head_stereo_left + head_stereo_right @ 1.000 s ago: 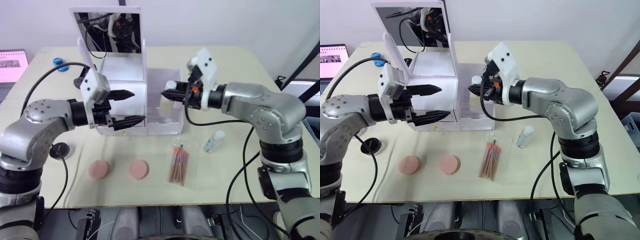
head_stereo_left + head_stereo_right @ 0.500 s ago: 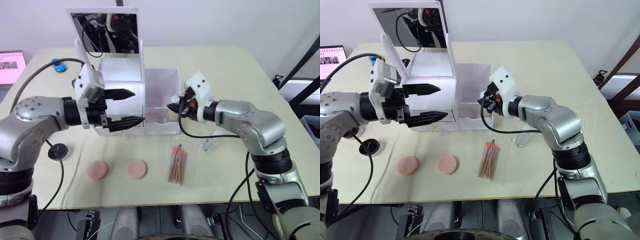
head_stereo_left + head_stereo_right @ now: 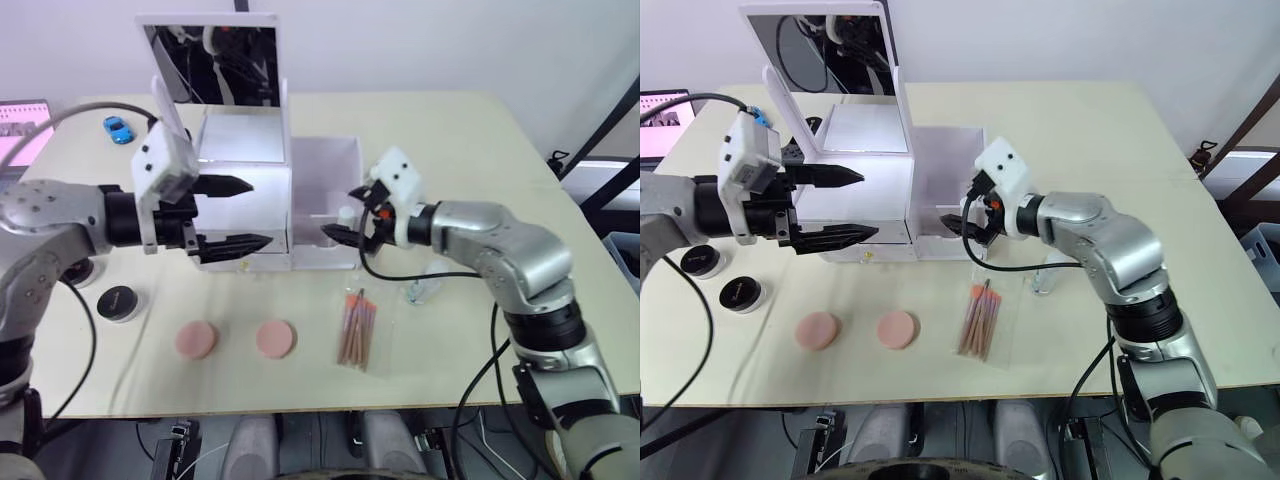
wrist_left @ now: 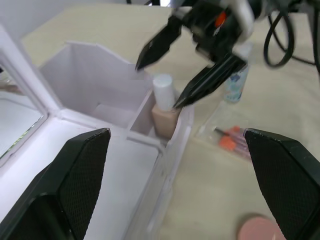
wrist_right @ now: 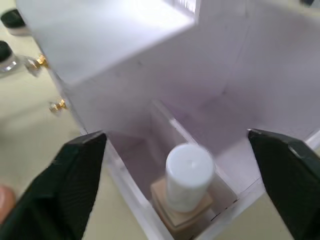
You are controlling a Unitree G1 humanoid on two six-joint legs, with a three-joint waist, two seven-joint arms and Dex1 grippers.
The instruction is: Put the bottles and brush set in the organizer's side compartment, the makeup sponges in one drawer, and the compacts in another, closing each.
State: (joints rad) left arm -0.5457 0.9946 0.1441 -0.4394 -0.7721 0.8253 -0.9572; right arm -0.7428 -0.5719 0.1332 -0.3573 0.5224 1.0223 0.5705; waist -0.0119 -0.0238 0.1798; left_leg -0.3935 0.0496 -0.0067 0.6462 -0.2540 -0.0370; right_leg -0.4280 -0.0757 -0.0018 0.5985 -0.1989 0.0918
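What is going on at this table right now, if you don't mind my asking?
The robot is sorting makeup into a white organizer. One bottle stands in its side compartment, and the right gripper hangs open just above it. The left gripper hovers open in front of the drawers. A second bottle, the brush set and two sponges lie on the table.

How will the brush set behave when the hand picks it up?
The brush set lies flat in a clear sleeve, so it probably sits too low for an easy pinch. The film looks glossy, likely slippery and floppy. Thin brushes look light and may shift inside.
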